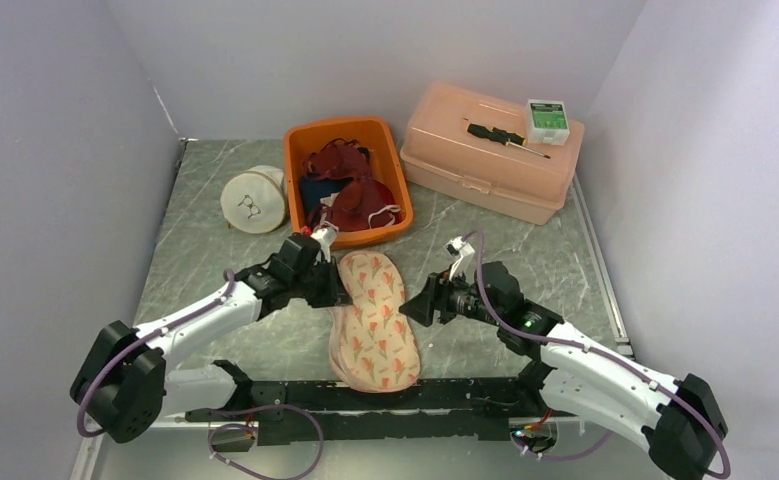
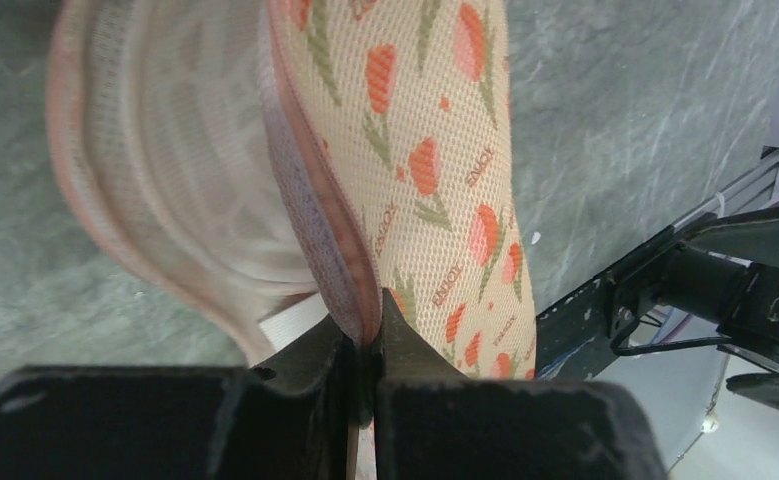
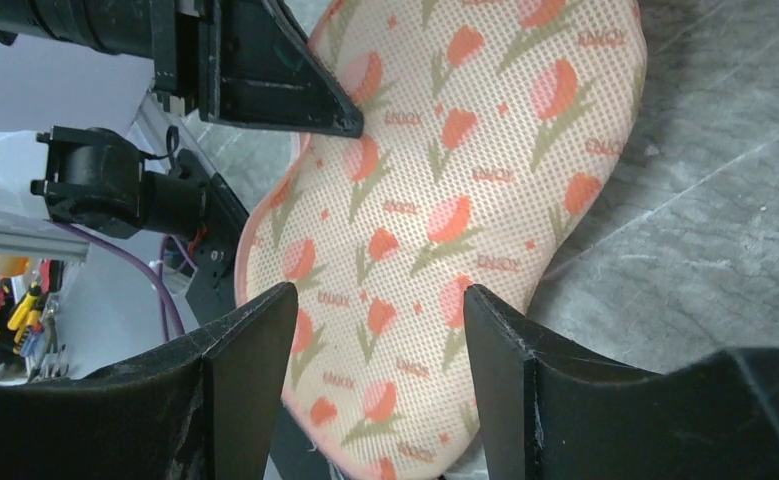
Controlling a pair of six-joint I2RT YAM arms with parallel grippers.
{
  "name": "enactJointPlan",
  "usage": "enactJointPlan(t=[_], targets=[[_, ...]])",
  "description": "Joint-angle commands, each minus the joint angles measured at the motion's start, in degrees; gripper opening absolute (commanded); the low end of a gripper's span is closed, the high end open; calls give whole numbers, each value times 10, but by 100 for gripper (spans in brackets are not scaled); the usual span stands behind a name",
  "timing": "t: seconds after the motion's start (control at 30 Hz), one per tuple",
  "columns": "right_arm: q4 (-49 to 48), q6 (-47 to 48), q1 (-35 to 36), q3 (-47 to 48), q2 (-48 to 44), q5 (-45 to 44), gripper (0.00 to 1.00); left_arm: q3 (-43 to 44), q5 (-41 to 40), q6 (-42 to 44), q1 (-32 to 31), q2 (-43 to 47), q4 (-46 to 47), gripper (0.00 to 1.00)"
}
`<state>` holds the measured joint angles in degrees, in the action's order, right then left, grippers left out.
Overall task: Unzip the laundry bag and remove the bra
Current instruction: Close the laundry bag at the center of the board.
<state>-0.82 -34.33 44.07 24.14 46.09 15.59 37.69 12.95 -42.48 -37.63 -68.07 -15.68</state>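
Observation:
The laundry bag (image 1: 375,320) is a peach mesh pouch printed with orange tulips, lying lengthwise in the middle of the table with its near end over the black rail. My left gripper (image 1: 337,290) is at its upper left edge. In the left wrist view this gripper (image 2: 370,335) is shut on the bag's (image 2: 435,150) pink seam, and the bag gapes on the left. My right gripper (image 1: 410,305) hovers at the bag's right side, and the right wrist view shows it (image 3: 380,300) open above the bag (image 3: 445,180). The bra is hidden.
An orange bin (image 1: 300,140) with dark red garments (image 1: 350,185) stands behind the bag. A round white mesh pouch (image 1: 253,200) lies to its left. At the back right is a peach box (image 1: 490,170) carrying a screwdriver (image 1: 505,137) and a small green-white box (image 1: 547,120).

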Motion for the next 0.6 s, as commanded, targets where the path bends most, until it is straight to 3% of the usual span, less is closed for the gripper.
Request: enactJointPlan(t=[0.0,0.37,0.57], targets=[[-58,-10,2,-19,7,8,65,-11,44,48,30,26,25,11],[-71,-2,3,-29,31,13,65,-44,-27,16,33,-19,16,12],[-82,-10,3,-39,42,7,65,-39,-96,1,32,-22,-36,12]])
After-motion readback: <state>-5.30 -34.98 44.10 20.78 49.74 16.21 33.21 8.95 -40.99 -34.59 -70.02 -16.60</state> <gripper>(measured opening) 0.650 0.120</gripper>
